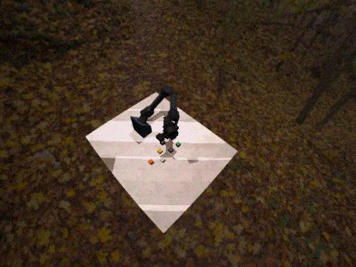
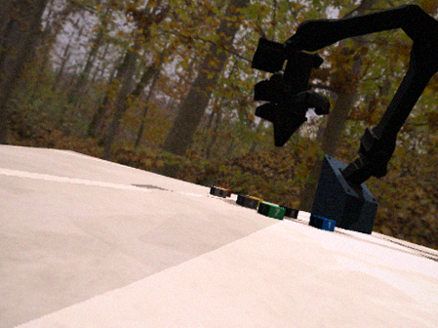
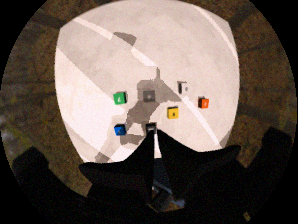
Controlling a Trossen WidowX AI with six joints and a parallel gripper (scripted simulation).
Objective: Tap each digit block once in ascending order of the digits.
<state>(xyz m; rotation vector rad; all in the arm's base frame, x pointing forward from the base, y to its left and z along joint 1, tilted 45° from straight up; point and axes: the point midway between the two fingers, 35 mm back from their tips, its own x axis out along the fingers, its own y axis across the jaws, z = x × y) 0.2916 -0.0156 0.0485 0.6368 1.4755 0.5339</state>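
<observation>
My gripper (image 2: pixel 280 144) (image 3: pixel 154 132) is shut with nothing between its tips, high above the table. In the wrist view its tips overlap the near edge of the black block (image 3: pixel 151 127) (image 2: pixel 290 212). The blue block (image 3: pixel 120 130) (image 2: pixel 321 222) shows a 1, the green block (image 3: pixel 120 98) (image 2: pixel 271 211) (image 1: pixel 178 144) a 7. The dark grey block (image 3: pixel 149 96) (image 1: pixel 170 150) lies in the arm's shadow. The yellow block (image 3: pixel 173 112) (image 1: pixel 160 151), white block (image 3: pixel 183 88) (image 1: pixel 162 160) and orange block (image 3: pixel 203 103) (image 1: pixel 151 161) lie to the right in the wrist view. Their digits are too small to read.
The pale table (image 1: pixel 162 188) has light stripes and shadows across it. The arm's dark blue base (image 1: pixel 141 127) (image 2: pixel 344 203) stands on it, behind the blocks as seen from the exterior view. Leaf-covered ground surrounds the table.
</observation>
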